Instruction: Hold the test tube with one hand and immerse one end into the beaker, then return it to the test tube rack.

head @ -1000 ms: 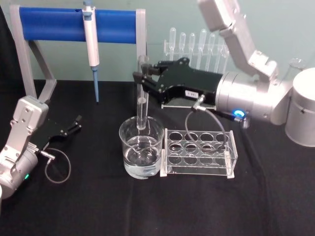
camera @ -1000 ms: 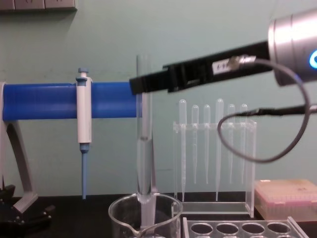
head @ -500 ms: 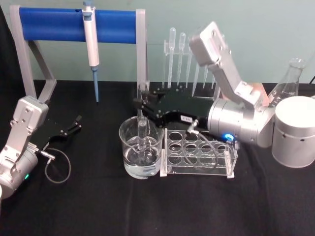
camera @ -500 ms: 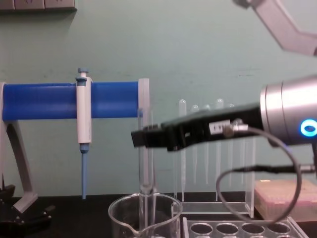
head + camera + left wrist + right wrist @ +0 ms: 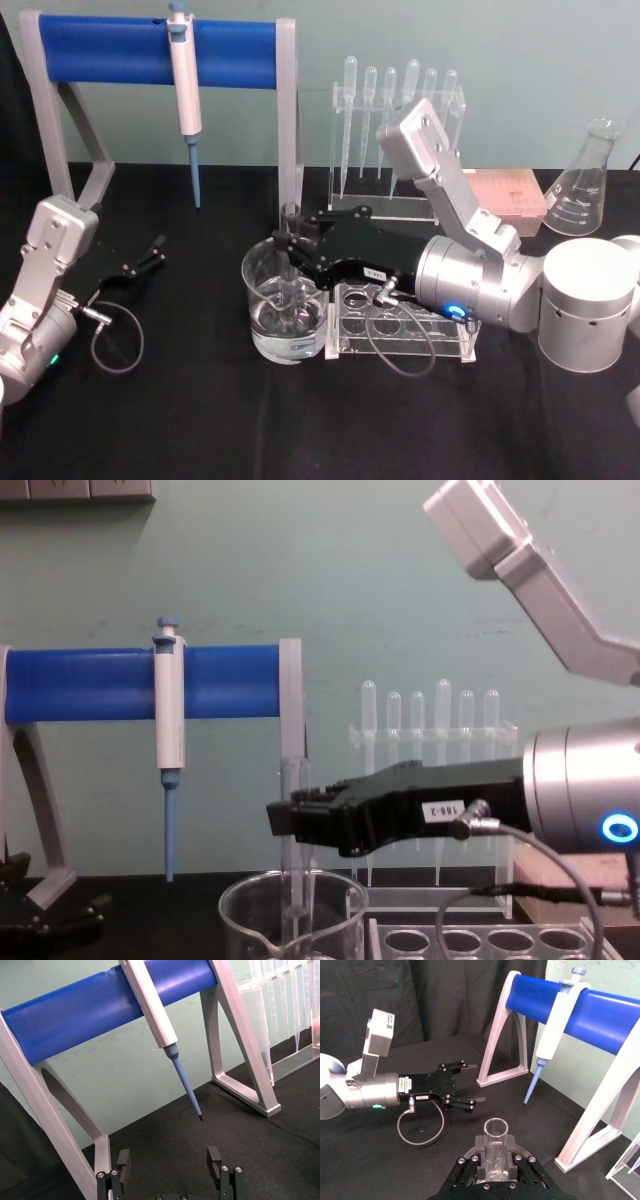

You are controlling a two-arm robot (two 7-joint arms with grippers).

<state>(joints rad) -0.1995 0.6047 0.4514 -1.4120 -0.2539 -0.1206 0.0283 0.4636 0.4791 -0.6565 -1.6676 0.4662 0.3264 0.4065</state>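
Note:
The test tube [image 5: 291, 222] stands upright with its lower end down inside the beaker [image 5: 268, 322], a wide clear glass with water in it. My right gripper [image 5: 288, 244] is shut on the tube just below its rim, right over the beaker. From the chest, the tube [image 5: 292, 776] rises above the black fingers [image 5: 300, 815] and runs down into the beaker [image 5: 245, 920]. In the right wrist view the tube's open rim [image 5: 496, 1130] sits clamped in the gripper [image 5: 496, 1164]. My left gripper [image 5: 152, 254] hangs open above the black table at the left [image 5: 168, 1162].
A blue-barred stand [image 5: 120, 52] holds a pipette [image 5: 184, 75] at the back left. A clear rack with round holes [image 5: 400, 322] touches the beaker's right side. Behind stand a rack of plastic pipettes [image 5: 400, 100], a pink box [image 5: 505, 195] and a conical flask [image 5: 585, 185].
My right gripper has come down with the test tube, sinking its lower end from just above the beaker's rim deep into the beaker. The left arm has not moved.

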